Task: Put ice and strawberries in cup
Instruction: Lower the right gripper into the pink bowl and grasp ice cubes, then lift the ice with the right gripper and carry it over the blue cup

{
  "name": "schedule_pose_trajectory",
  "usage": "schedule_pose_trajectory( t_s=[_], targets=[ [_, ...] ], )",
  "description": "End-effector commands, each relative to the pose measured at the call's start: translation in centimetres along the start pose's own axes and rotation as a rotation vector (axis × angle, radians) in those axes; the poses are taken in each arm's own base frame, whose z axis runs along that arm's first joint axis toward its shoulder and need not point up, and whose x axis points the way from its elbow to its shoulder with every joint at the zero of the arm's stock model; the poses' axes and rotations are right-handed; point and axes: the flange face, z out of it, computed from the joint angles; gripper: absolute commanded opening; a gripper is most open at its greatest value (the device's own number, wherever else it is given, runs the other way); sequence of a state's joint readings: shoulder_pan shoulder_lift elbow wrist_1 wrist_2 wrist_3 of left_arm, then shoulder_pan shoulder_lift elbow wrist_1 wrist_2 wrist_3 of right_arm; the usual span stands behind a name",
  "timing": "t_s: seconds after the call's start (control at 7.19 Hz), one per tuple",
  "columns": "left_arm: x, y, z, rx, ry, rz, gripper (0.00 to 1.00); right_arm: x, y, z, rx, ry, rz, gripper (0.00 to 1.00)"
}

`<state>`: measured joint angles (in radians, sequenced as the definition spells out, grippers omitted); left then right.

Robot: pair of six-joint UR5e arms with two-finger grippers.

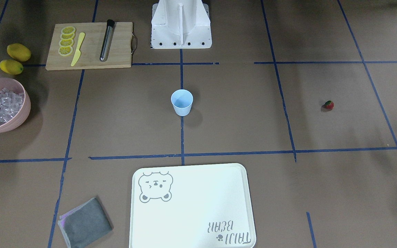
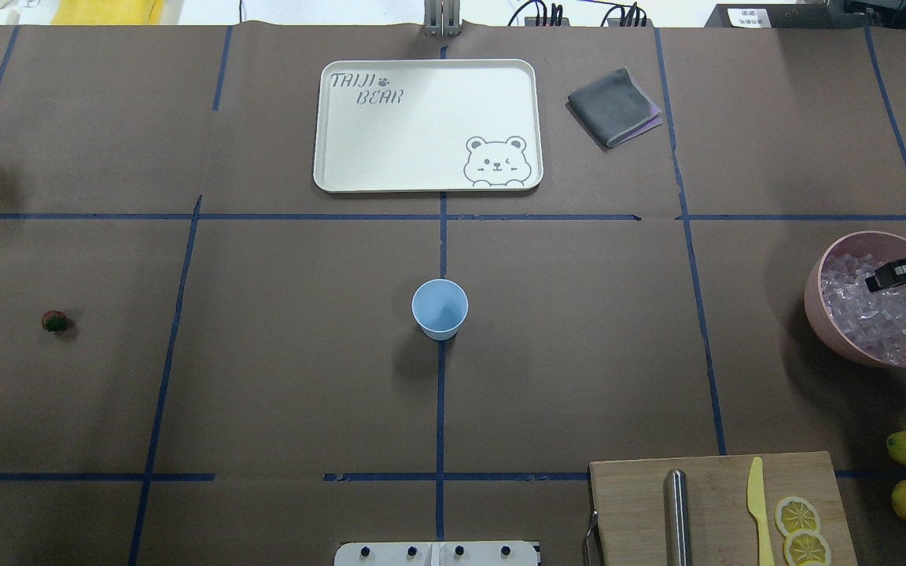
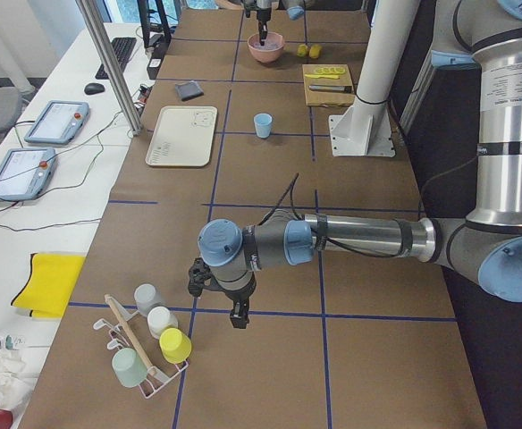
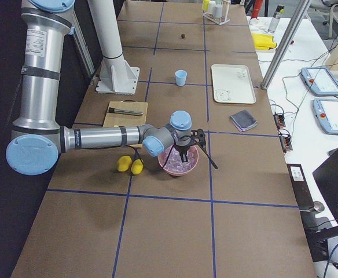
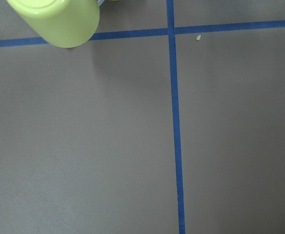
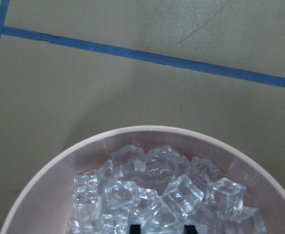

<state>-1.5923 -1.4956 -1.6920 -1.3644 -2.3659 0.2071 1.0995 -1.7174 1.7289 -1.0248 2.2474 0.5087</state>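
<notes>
overhead exterior, right pincer (image 2: 878,281) over ice (image 2: 874,318)

- The left arm (image 3: 368,237) is showing silver tubes, grey joints, pale blue caps and a black cable.
- The right arm (image 4: 99,137) is wearing the same colours.
- The white pedestal (image 1: 181,26) is showing dark bolt holes.
- The left gripper (image 3: 237,320) and right gripper (image 6: 162,228) are showing black.

One blue cup (image 1: 182,102) out there, one strawberry (image 1: 328,104), one pink bowl (image 1: 23,115) heaped with ice (image 1: 9,101), cubes too many to count. Two lemons (image 1: 19,52), four lemon slices (image 1: 66,42), one yellow knife (image 1: 78,49), one metal rod (image 1: 106,41), one board (image 1: 119,44). One tray (image 1: 198,206), one grey cloth (image 1: 85,223), and four rack cups (image 3: 162,320).
</notes>
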Motion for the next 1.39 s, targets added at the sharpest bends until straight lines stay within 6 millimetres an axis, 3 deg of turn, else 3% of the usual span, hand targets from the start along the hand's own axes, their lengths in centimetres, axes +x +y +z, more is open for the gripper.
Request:
schedule_pose_trajectory(
  t_s=[0.0,0.14,0.28,0.42,0.7,0.97,1.25],
  targets=[
    [0.0,0.0,0.0,-0.001,0.0,0.0,1.0,1.2,-0.9,-2.0,0.039,0.002,0.023,0.05],
    [0.0,0.0,0.0,0.0,-0.001,0.001,1.0,2.7,-1.7,-5.3,0.091,-0.028,0.063,0.05],
    [0.1,0.0,-0.1,0.002,0.001,0.002,1.0,1.7,-2.2,-8.0,0.139,-0.051,0.043,0.05],
    [0.1,0.0,-0.1,0.002,0.001,0.002,1.0,0.0,-4.0,-9.2,0.175,-0.059,0.011,0.06],
    [0.1,0.0,-0.1,0.003,0.0,0.003,1.0,-1.3,-4.6,-9.7,0.192,-0.066,-0.001,0.01],
    [0.1,0.0,-0.1,0.003,0.0,0.003,1.0,-8.7,-6.1,-8.9,0.177,-0.131,-0.104,0.0],
    [0.2,0.0,-0.2,0.004,0.0,0.004,1.0,-19.2,-9.2,-8.4,0.14,-0.161,-0.05,0.0]
  ],
)
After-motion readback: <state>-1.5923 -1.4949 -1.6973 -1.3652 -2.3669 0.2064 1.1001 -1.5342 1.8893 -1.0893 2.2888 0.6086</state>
